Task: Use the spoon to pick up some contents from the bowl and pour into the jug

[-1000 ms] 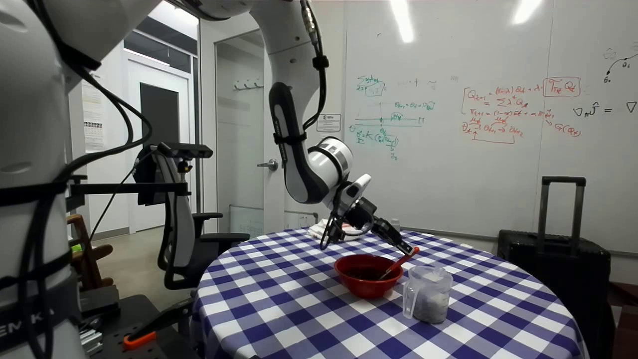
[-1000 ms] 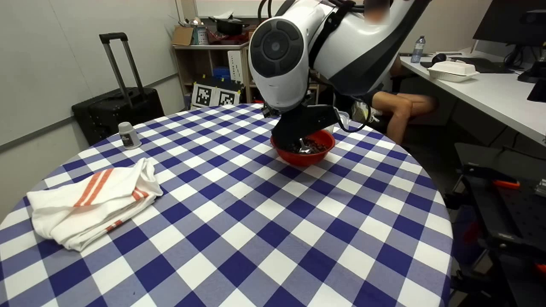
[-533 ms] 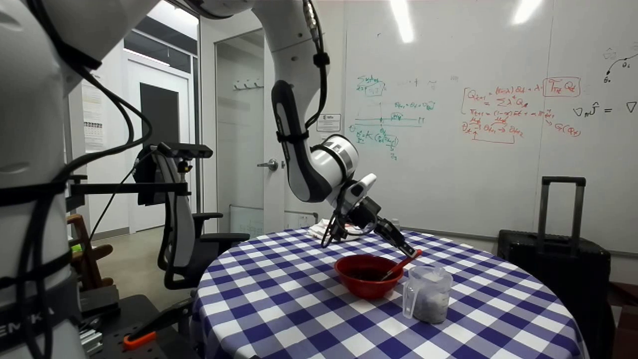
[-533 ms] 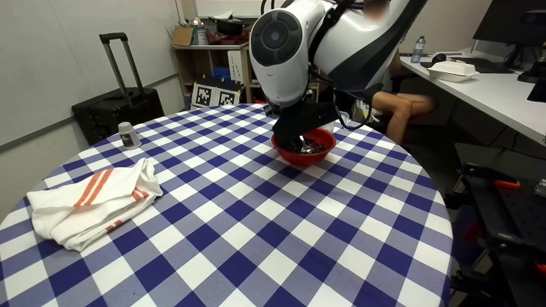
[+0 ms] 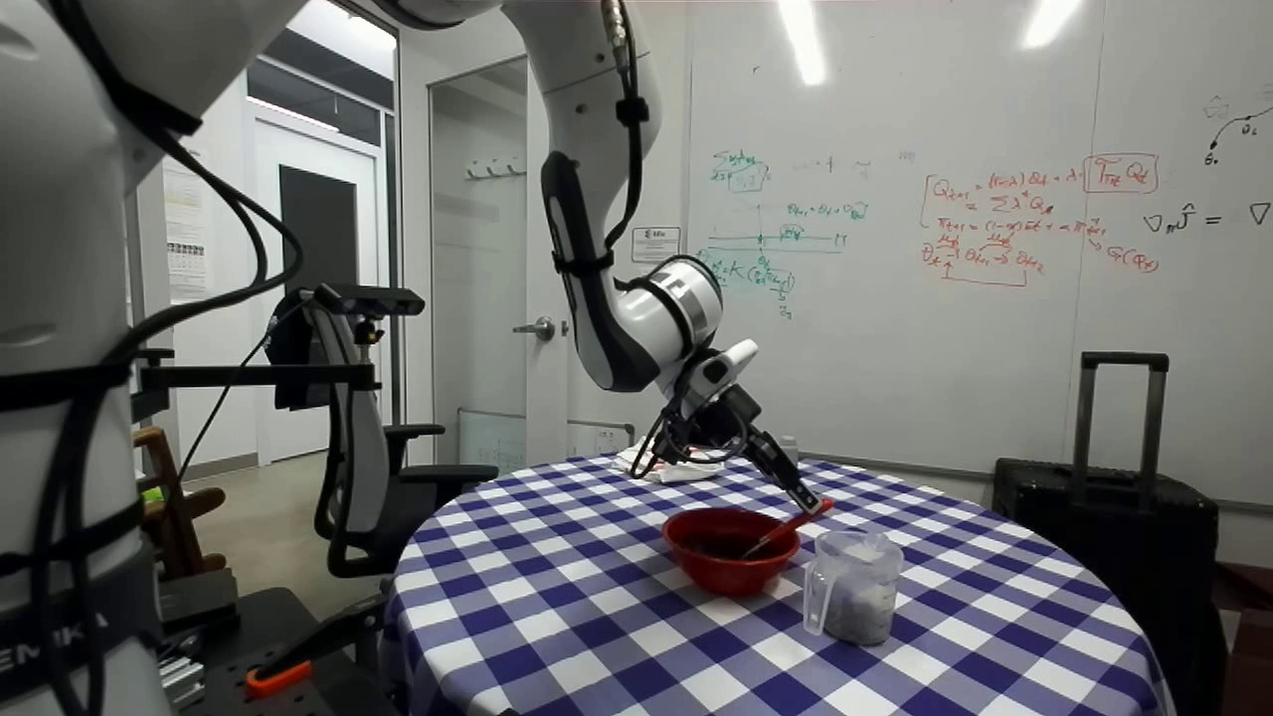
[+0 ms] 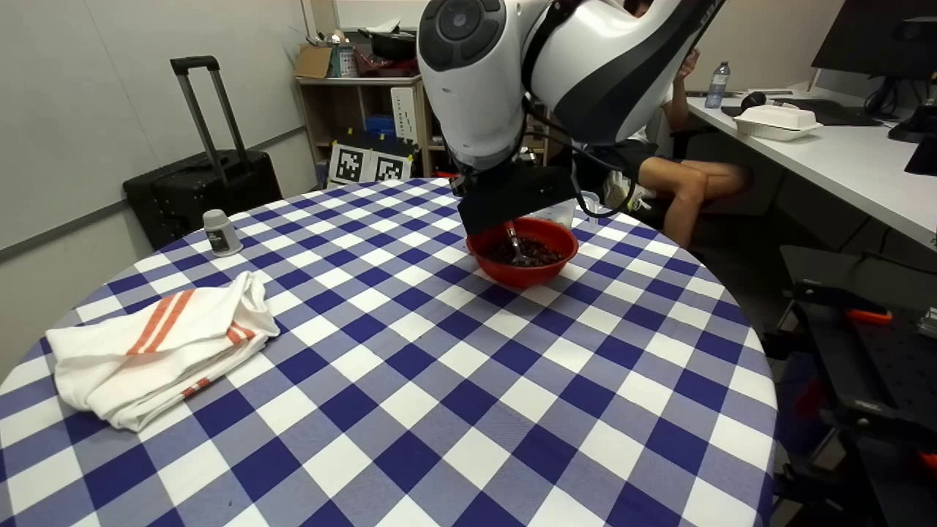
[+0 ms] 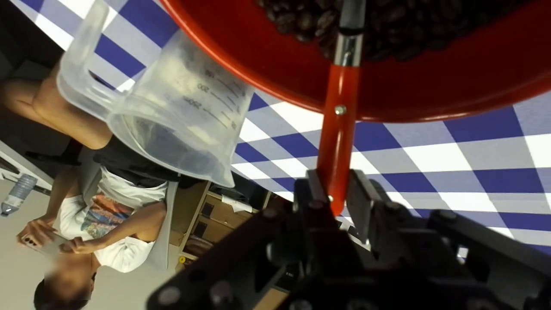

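The spoon has a red handle (image 7: 340, 116) and a metal end (image 6: 521, 258), which sits among dark beans (image 7: 396, 26) in the bowl. The red bowl (image 5: 731, 575) stands on the table and shows in the wrist view (image 7: 275, 73) and an exterior view (image 6: 520, 275). My gripper (image 7: 333, 178) is shut on the end of the spoon's handle, beyond the bowl's rim; an exterior view shows it above the rim (image 5: 811, 505). The spoon slants down into the bowl. The clear jug (image 5: 863, 602) stands upright close beside the bowl, also in the wrist view (image 7: 185, 99); my arm partly hides it in an exterior view (image 6: 560, 212).
A blue-and-white checked cloth covers the round table (image 6: 410, 410). A folded white towel with red stripes (image 6: 168, 344) and a small grey-white container (image 6: 222, 233) lie farther off on it. A seated person (image 7: 116, 211) is beyond the table, past the jug.
My wrist has tilted, so more of the spoon shows in an exterior view. The spoon's metal end has shifted within the beans. The bowl has slid slightly.
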Robot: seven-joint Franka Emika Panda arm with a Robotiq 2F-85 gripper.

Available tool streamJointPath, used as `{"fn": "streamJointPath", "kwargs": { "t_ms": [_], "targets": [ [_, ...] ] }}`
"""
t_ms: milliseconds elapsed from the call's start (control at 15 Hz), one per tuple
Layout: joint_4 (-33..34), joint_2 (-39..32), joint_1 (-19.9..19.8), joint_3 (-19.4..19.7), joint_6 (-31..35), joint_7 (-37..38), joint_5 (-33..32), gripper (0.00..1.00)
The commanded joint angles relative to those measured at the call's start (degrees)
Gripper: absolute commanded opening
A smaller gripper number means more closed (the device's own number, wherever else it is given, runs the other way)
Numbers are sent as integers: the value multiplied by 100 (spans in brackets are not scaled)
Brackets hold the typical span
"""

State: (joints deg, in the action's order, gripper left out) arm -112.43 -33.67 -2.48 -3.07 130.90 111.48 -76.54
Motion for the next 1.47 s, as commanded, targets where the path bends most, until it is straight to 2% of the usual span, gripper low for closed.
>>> {"fn": "streamJointPath", "kwargs": {
  "t_ms": [0,800,1400],
  "targets": [
    [-45,137,33,81,154,-277,451,5],
    [39,155,-53,540,121,-324,1130,5],
    [168,145,11,542,177,-531,1612,5]
  ]
}}
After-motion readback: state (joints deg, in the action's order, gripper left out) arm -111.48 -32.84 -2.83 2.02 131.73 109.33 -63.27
